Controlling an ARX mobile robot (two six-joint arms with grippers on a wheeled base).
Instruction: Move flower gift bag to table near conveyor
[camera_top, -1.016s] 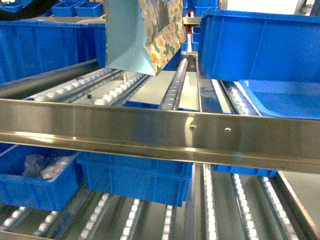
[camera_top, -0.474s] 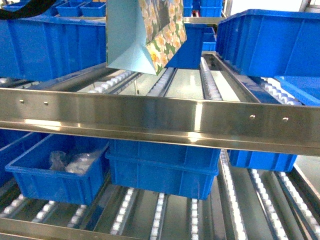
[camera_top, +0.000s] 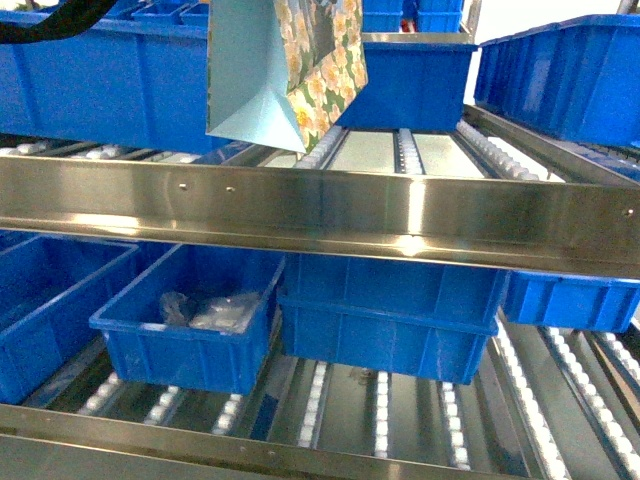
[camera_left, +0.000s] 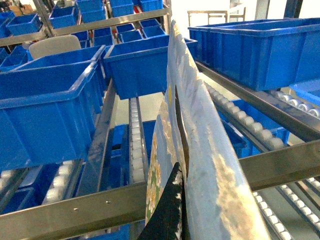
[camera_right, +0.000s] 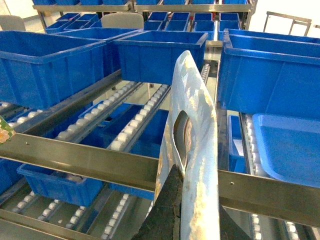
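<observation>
Overhead, the flower gift bag (camera_top: 285, 70) hung above the conveyor (camera_top: 320, 210); the left hand (camera_left: 170, 210) pinched its top edge; the right hand pinched it too.

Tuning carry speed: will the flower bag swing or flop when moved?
The flower bag probably swings: it hangs free above the steel rack. It likely holds its shape, since its folded blue side looks crisp. It seems light, being flat paper with no visible bulge.

No lettering, label, brand mark or number can be read anywhere: the floral-printed paper gift bag with pale-blue sides (camera_top: 285, 70) carries only its flower pattern (no wording among the blooms), and the blue plastic bins (camera_top: 190, 325) and shiny stainless-steel roller rack (camera_top: 320, 210) are unmarked.
</observation>
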